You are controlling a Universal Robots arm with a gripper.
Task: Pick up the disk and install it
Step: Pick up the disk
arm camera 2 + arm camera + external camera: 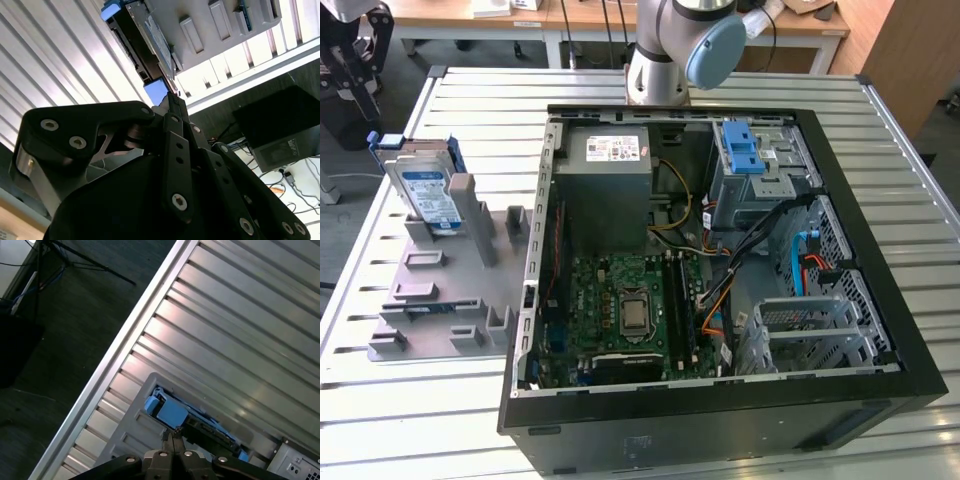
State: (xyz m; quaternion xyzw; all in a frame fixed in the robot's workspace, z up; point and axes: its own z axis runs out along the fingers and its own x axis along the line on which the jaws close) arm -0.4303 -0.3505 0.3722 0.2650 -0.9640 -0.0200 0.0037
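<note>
The disk (pixel 425 188) stands on edge in a grey slotted holder (pixel 440 290) on the table, at the exterior view's left; its white-and-blue label and blue carrier frame show. In the first wrist view my gripper (pixel 172 434) has its fingertips pressed together, shut on nothing, and they line up with the blue carrier tab of the disk (pixel 170 412). I cannot tell whether they touch it. In the second wrist view the gripper (pixel 172 96) points at the disk (pixel 145 45) in the holder (pixel 210 30).
An open computer case (pixel 720 405) lies on the slatted metal table (pixel 480 100), at the exterior view's right of the holder. It holds a motherboard, a grey power supply box (pixel 605 180), a blue ridged latch (pixel 740 150) and a metal drive cage (pixel 810 320). The arm's base (pixel 660 60) stands behind.
</note>
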